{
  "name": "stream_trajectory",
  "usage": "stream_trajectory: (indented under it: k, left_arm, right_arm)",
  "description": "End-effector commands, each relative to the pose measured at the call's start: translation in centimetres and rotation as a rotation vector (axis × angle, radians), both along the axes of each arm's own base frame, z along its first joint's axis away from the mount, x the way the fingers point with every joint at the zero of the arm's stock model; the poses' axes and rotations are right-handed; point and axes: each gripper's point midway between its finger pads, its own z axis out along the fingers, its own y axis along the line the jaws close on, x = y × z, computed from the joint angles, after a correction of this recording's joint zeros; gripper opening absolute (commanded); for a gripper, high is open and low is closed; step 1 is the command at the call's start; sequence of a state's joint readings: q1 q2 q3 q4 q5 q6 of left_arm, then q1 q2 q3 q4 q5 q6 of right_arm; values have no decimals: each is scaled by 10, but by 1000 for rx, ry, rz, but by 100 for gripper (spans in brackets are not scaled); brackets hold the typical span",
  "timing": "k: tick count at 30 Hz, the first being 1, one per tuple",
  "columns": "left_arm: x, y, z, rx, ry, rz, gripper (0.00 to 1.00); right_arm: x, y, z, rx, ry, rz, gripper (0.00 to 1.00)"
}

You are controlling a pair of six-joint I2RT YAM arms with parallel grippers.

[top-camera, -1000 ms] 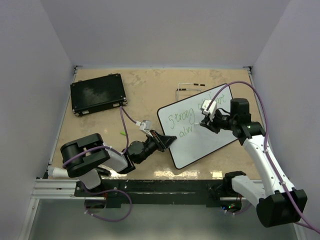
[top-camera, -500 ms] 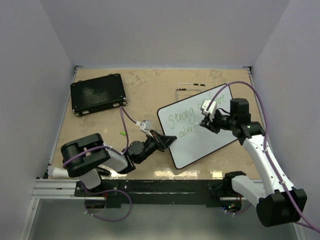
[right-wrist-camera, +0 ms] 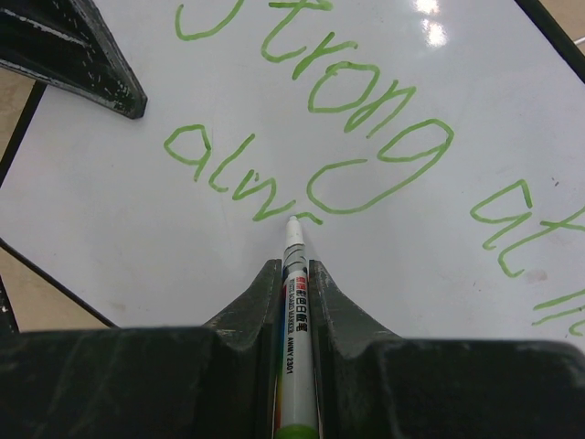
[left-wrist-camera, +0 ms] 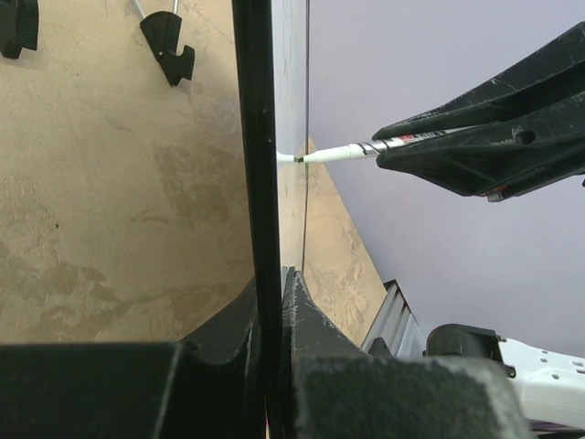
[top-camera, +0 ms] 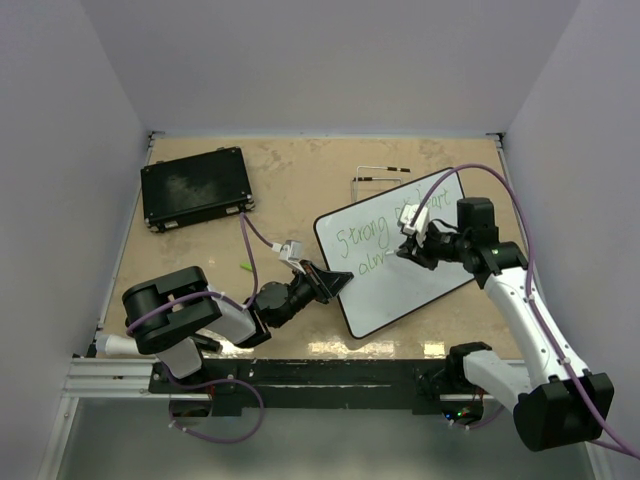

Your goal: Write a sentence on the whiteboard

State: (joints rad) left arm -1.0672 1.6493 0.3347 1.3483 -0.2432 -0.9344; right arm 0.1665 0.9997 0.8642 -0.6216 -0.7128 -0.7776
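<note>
The writing is mid-way, I'd say: the sentence (right-wrist-camera: 347,101) has its top line, "Strong at" and a bit more that runs out of sight, and the second line stands at "alw". The right claw (right-wrist-camera: 294,267) is clamped tight on a marker (right-wrist-camera: 292,311), whose tip rests on the board just after the "w". Next, by my reckoning, comes the rest of that word, which calls for light, even pressure and small curved strokes drifting rightward along the line.

The whiteboard (top-camera: 410,285) is held up at a tilt, skewed over the right half of the surface (top-camera: 300,190), nearer its right edge than its left. The left claw (top-camera: 343,281) is closed on the board's left edge, pinching the thin black rim.

The board is glossy white with glare spots and rounded corners. The marker has a slim white barrel with small print and a green band. The surface is mottled tan, and a flat matte black case (top-camera: 195,187) sits by its far-left corner.
</note>
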Motion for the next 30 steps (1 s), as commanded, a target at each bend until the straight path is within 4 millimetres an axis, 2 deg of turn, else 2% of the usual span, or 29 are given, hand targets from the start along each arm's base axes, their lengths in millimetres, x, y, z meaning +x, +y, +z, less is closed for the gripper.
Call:
stream_trajectory:
  k: [1, 9, 19, 30]
  left_arm:
    - [-3, -6, 32, -42, -164, -33, 0]
    - [-3, -8, 32, -43, -165, -34, 0]
    - [-3, -8, 30, -39, -165, -36, 0]
    - [-4, -9, 31, -44, -167, -43, 0]
  right_arm:
    - [-8, 2, 0, -22, 10, 56, 0]
    - [-9, -6, -9, -72, 19, 35, 0]
    - [8, -12, 8, -68, -42, -58, 0]
    - [21, -9, 24, -35, -78, -80, 0]
